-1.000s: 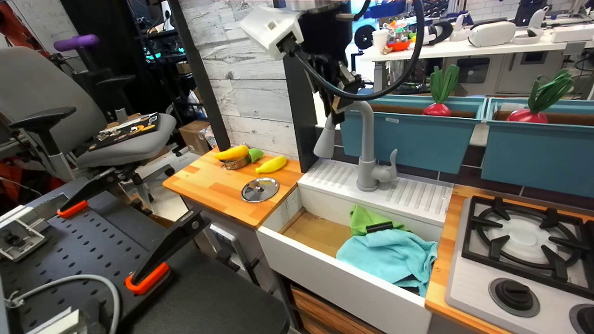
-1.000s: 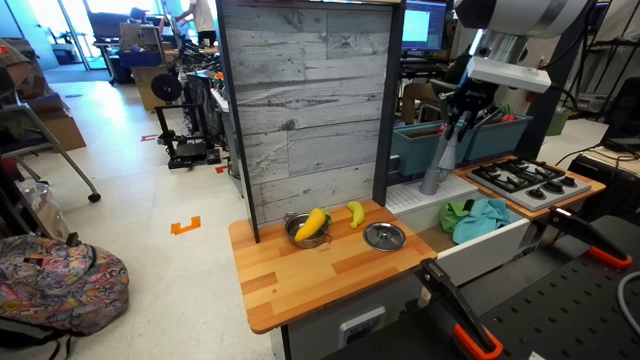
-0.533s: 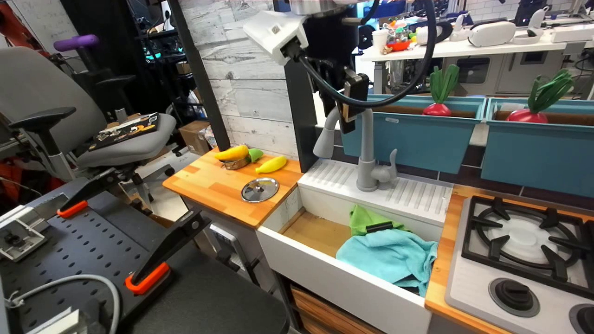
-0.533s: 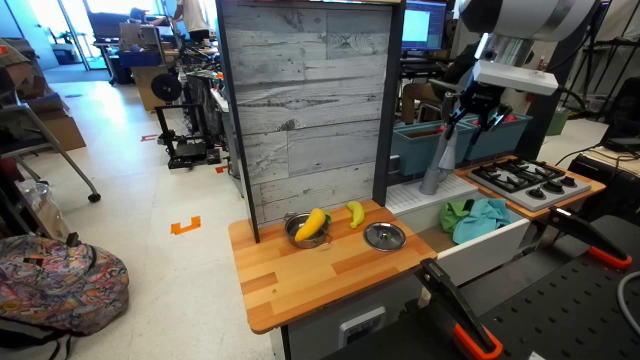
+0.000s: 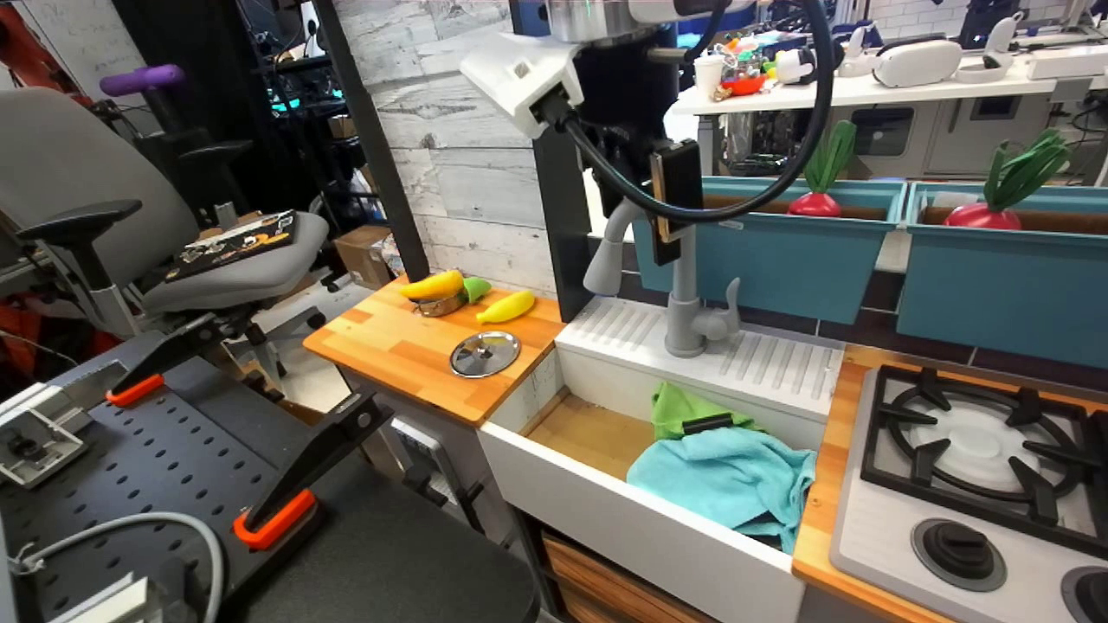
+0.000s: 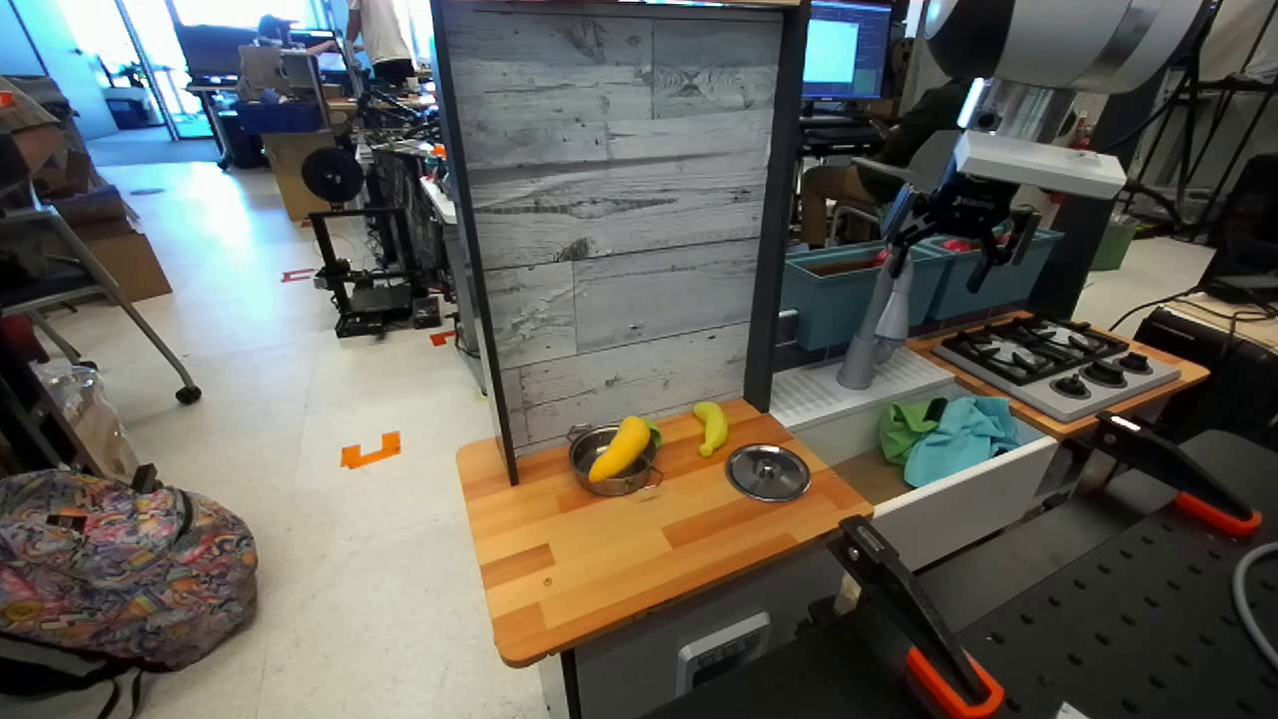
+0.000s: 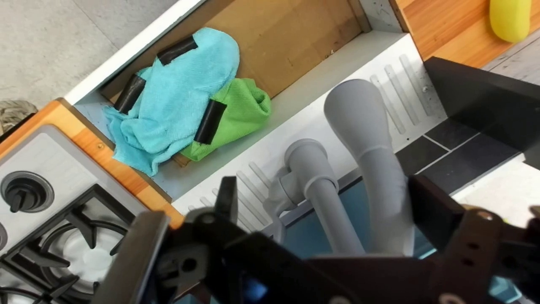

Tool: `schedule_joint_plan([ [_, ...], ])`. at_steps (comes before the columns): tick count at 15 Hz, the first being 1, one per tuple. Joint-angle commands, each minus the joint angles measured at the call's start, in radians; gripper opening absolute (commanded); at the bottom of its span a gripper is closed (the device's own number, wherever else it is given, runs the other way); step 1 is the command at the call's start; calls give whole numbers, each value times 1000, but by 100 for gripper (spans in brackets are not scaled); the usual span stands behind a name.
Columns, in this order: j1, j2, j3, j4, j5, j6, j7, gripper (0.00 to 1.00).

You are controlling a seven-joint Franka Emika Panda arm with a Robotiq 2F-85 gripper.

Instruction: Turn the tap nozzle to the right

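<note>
The tap nozzle [image 5: 603, 264] is a grey gooseneck spout, its flared head hanging over the white ledge behind the sink. Its side lever [image 5: 732, 303] sticks out at the base. My gripper [image 6: 937, 275] is at the top of the spout, its fingers spread wide. In the wrist view, the nozzle [image 7: 358, 109] and its upright stem lie between my parted fingers. One finger [image 7: 432, 202] is right alongside the curved spout; I cannot tell whether it touches. The other finger [image 7: 228, 196] stands well apart from it. The top of the bend is hidden behind the gripper.
Blue planters [image 5: 762, 260] stand right behind the tap. A dark post [image 5: 563, 199] rises beside it. Blue and green cloths [image 5: 727, 476] lie in the sink. A stove [image 5: 978, 484] is on one side; a wooden counter [image 6: 639, 549] with a pot [image 6: 609, 479] and lid [image 6: 767, 472] on the other.
My gripper's fingers have gone from shut to wide apart. The arm has shifted a little rightward in both exterior views. The nozzle looks unmoved.
</note>
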Motion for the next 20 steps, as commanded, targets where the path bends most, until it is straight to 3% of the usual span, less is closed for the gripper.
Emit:
schedule_joint_plan([
  [1,-53,-83,2,-75,-10,-63,-65,100],
  [5,-55,-155,23,-125,16,-109,-76,100],
  [9,-58,-330,18,-263,52,-207,-108,100],
  [13,-16,-517,3,-425,89,-203,-110,100],
  [14,-13,-400,-16,-316,60,-215,-98,100],
  [17,7,-495,-22,-398,73,-215,-96,100],
  [20,8,-504,-23,-412,73,-214,-96,100],
])
